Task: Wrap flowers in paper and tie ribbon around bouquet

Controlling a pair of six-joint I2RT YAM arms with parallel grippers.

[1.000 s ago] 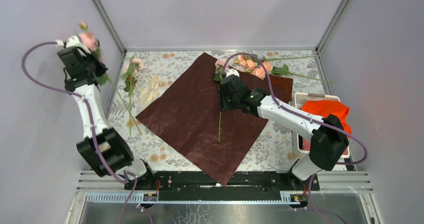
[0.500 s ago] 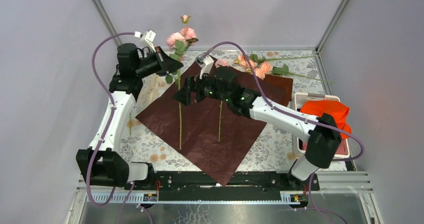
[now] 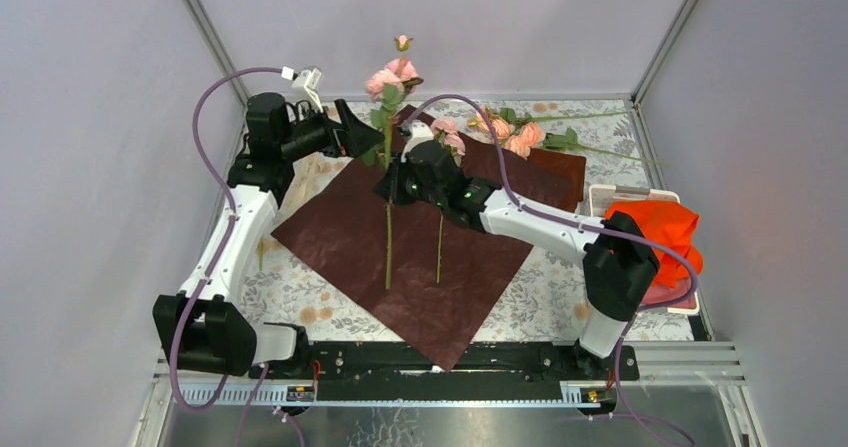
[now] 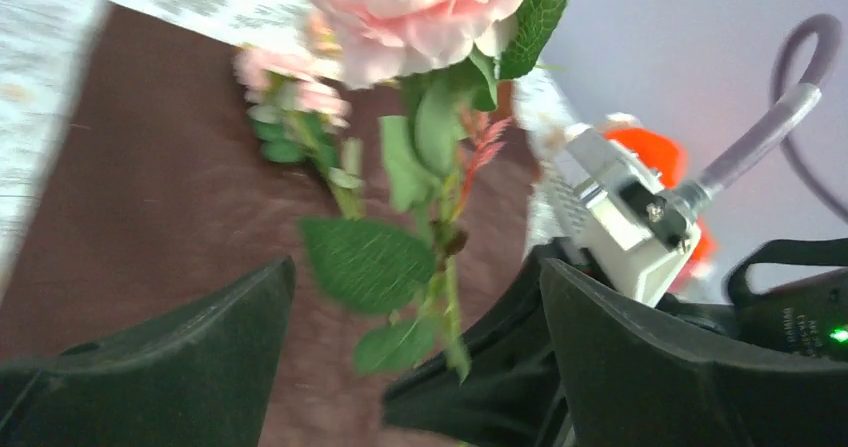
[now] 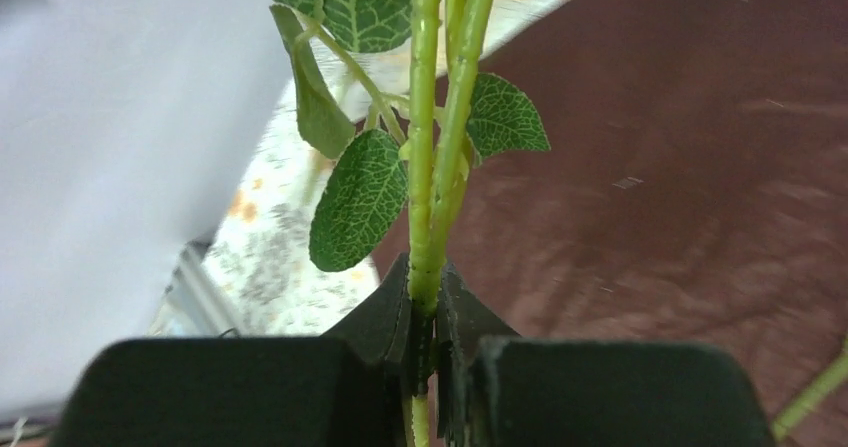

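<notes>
One of the flowers, a pink rose (image 3: 395, 73), stands upright over the dark maroon paper (image 3: 340, 237). My right gripper (image 3: 391, 183) is shut on its green stem (image 5: 428, 167), the pads pinching it about midway. My left gripper (image 3: 358, 135) is open just left of the stem, its fingers (image 4: 180, 357) wide on either side of the leaves (image 4: 370, 262) without touching them. A second flower (image 3: 440, 237) lies flat on the paper. More flowers (image 3: 505, 127) lie at the back. A bit of cream ribbon (image 3: 312, 167) shows by the left arm.
A small brown folded square (image 3: 562, 172) lies at the back right. A white bin (image 3: 600, 199) on the right holds an orange-red cloth (image 3: 660, 222). One loose stem (image 3: 262, 252) lies on the patterned tabletop by the left wall.
The left arm swung in from the far left, carrying the rose over the paper. The right gripper moved left and shut on its stem. The left gripper then opened and let go.
</notes>
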